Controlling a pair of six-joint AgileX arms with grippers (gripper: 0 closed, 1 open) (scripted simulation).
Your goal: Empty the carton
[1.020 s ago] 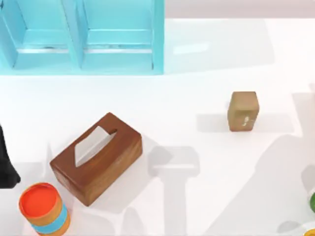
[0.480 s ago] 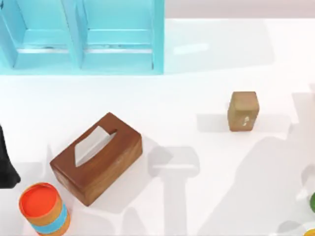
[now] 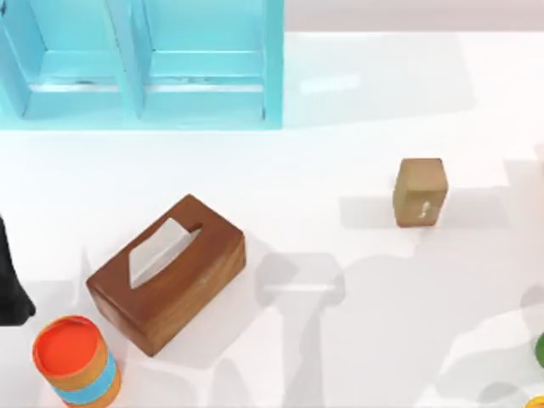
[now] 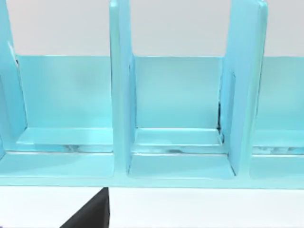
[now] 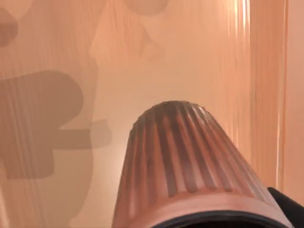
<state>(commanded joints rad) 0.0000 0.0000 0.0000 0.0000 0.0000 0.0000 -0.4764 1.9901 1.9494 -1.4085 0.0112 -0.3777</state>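
A turquoise shelf unit (image 3: 140, 64) spans the far left of the white table (image 3: 340, 153). A wooden tissue box (image 3: 167, 272) lies near the front left, beside an orange can (image 3: 75, 361). The small brown carton (image 3: 420, 192) stands upright right of centre. Neither arm's jaws can be judged.

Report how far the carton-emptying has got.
Nothing looks done: the small brown carton stands upright on the white table, right of the wooden tissue box, untouched. In hand: nothing; the left arm sits at the table's left edge. Left: grasping and tipping the carton.
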